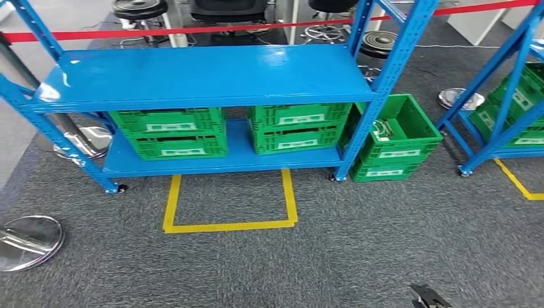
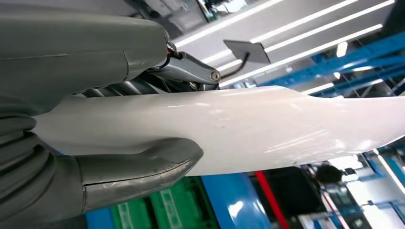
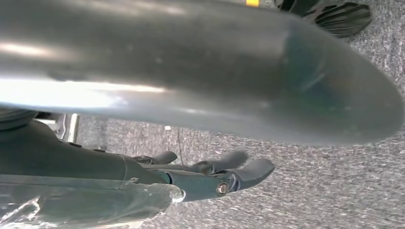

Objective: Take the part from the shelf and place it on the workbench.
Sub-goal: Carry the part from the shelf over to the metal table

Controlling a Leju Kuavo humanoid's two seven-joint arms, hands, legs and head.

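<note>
The part [image 2: 267, 129], a long, smooth, glossy white piece, lies across the left hand [image 2: 119, 124] in the left wrist view: the thick grey thumb [image 2: 143, 169] presses against one long side of it and the darker fingers [image 2: 186, 69] close over the opposite side, so the hand holds it clamped between them, with most of the part's length reaching out past the fingers. Behind the part in that view, blue shelf beams and a green crate show close by. In the head view the blue shelf [image 1: 205, 77] stands ahead on grey carpet [image 1: 321, 263]. On the shelf's lower board sit two stacks of green crates [image 1: 168, 132], side by side, each with white labels on the front. Just beside the shelf's right-hand post, on the floor, another stack of green crates [image 1: 394, 144] stands tilted, its top one open with something pale inside. A yellow tape outline [image 1: 228, 205] marks the carpet in front of the shelf. The right hand [image 3: 224, 174] hangs over the carpet with its fingers spread apart and nothing in them.
</note>
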